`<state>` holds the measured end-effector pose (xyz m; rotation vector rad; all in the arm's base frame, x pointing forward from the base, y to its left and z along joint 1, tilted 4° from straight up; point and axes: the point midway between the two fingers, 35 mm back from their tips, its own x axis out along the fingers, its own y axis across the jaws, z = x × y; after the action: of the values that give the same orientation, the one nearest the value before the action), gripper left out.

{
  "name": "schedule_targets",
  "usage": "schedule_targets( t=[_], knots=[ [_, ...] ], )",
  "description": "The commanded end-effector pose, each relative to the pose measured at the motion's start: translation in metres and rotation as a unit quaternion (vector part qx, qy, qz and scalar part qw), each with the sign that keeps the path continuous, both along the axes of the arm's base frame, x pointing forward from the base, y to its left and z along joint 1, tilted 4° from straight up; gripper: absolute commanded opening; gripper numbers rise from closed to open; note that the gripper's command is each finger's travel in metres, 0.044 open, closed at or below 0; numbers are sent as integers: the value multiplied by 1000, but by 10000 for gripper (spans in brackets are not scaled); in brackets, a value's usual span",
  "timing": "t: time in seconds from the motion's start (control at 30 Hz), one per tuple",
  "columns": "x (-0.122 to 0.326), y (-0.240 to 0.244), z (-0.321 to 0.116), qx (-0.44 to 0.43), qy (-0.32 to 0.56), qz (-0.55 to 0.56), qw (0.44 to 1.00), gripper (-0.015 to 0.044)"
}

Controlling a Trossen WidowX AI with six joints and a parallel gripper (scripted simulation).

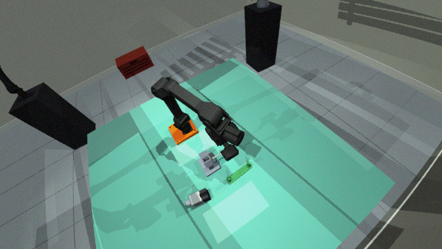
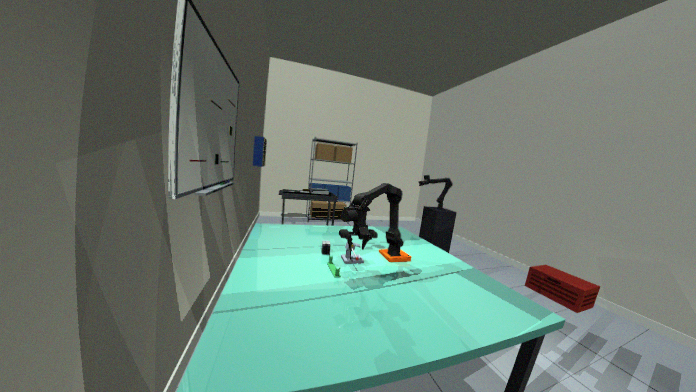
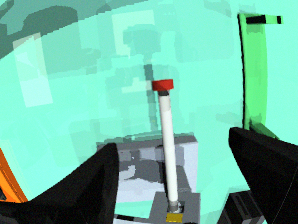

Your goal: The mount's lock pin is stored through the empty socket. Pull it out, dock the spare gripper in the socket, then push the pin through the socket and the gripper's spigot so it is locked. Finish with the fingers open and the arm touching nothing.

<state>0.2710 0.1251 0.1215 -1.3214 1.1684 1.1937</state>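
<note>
The light grey mount (image 1: 213, 171) (image 3: 132, 191) stands on the table, and its socket shows at the bottom of the wrist view. The white lock pin (image 1: 216, 156) (image 3: 169, 145) sticks out of the socket, its red head at the free end. My gripper (image 2: 356, 250) (image 3: 175, 143) is open above the mount, its black fingers on either side of the pin in the wrist view. No contact with the pin shows. The white and black spare gripper (image 1: 199, 197) (image 2: 326, 247) lies on its side on the table, away from the mount. The socket's far side is hidden.
A green holder (image 1: 239, 173) (image 2: 334, 269) (image 3: 256, 75) with raised ends lies on the table near the mount. My arm's orange base plate (image 1: 179, 138) (image 2: 387, 255) (image 3: 9, 185) is on the mount's other side. Black pedestals and a red box (image 1: 134, 62) (image 2: 562, 288) stand off the table.
</note>
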Motion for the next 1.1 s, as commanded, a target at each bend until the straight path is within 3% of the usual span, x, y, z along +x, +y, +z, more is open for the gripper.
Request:
schedule_targets(
  t=[0.0, 1.07],
  knots=[
    [1, 0, -7, 2, -2, 2, 1000, 300],
    [3, -2, -59, 2, -2, 2, 1000, 300]
  ],
)
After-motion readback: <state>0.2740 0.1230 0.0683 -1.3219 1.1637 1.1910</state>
